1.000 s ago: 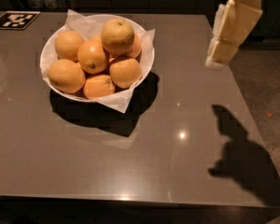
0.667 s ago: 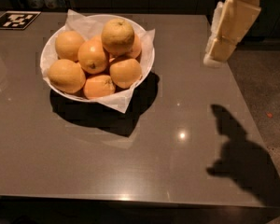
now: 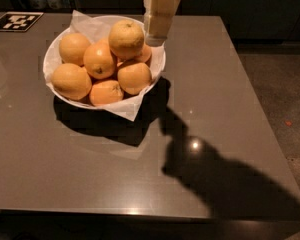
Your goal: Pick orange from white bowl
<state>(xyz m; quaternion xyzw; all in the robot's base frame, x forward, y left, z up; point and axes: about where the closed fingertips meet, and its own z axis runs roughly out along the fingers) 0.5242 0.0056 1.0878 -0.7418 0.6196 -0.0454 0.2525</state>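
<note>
Orange: the large pale yellowish-orange round fruit (image 3: 126,40) sits on top of the pile, in the back right part of the bowl.
Its pointing: the small dark stem dimple faces up; the fruit is round, so I find no long axis.
Bowl: the wide white bowl (image 3: 48,69), lined with crinkled white paper (image 3: 127,109), stands on the grey table (image 3: 90,174), back left.
Neighbours: deeper-orange glossy fruits (image 3: 99,61) lie under and around the orange, touching it.
My gripper (image 3: 156,36): cream-coloured, hanging from the top edge over the bowl's right rim, just beside the orange; whether it is parted or closed I cannot tell.
Change: a second ago I was off by the table's right edge, well apart from the bowl; my shadow (image 3: 230,184) now reaches the bowl.
</note>
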